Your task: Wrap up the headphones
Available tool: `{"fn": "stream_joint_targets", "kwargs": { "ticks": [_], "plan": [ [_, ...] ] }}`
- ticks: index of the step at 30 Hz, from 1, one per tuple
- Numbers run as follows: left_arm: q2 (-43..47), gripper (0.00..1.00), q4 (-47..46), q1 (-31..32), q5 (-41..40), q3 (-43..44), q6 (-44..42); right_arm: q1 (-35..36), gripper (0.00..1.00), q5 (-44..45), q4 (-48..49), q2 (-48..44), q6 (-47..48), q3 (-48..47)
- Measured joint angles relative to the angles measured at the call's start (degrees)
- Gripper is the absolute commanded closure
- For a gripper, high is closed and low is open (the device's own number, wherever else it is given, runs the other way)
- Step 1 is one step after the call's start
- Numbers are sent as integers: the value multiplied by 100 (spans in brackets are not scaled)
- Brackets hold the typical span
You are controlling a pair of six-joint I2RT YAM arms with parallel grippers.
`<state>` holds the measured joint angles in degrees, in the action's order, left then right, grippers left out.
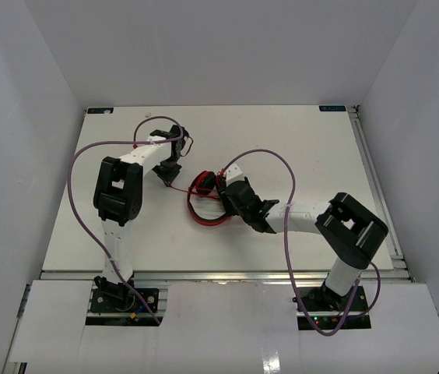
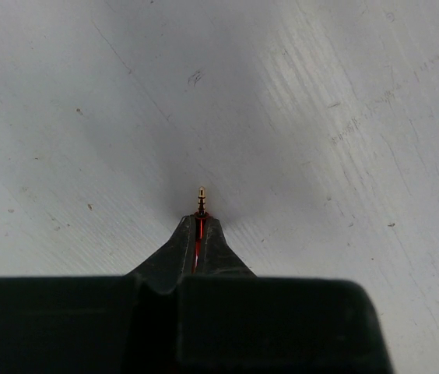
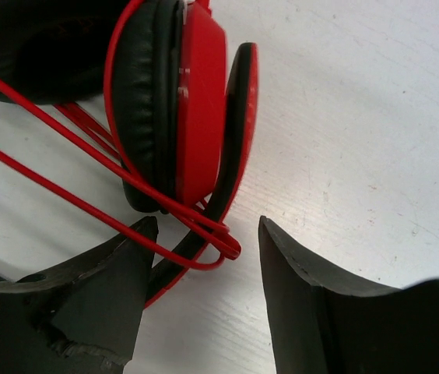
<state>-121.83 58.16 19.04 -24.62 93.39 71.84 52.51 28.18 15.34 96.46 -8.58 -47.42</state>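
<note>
The red headphones (image 1: 203, 219) lie in the middle of the table, earcups toward the back and the headband looping toward me. In the right wrist view a red earcup (image 3: 201, 93) with its black pad stands on edge beside the headband (image 3: 240, 117). My right gripper (image 3: 208, 226) is open, with a loop of the thin red cord (image 3: 221, 243) and a stretch of headband between its fingertips. In the top view it (image 1: 222, 190) sits at the earcups. My left gripper (image 2: 199, 224) is shut on the cord's end, the gold plug (image 2: 201, 195) sticking out just above the table. In the top view it (image 1: 166, 176) is left of the headphones.
Thick purple cables (image 1: 75, 191) arch over both arms. The white table (image 1: 297, 132) is walled in white on three sides, with a metal rail (image 1: 375, 179) along its right edge.
</note>
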Motion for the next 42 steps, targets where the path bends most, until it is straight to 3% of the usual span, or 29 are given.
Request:
{"fn": "stream_joint_targets", "kwargs": {
  "ticks": [9, 28, 42],
  "plan": [
    [-188, 100, 213, 16, -131, 280, -17, -3, 42, 171, 165, 633, -15, -247],
    [-266, 100, 60, -592, -425, 428, -157, -206, 73, 506, -47, 1614, 108, -1617],
    [-414, 100, -88, -790, -704, 674, -331, -340, 75, 1070, -582, 2538, 156, -3001]
  ]
}}
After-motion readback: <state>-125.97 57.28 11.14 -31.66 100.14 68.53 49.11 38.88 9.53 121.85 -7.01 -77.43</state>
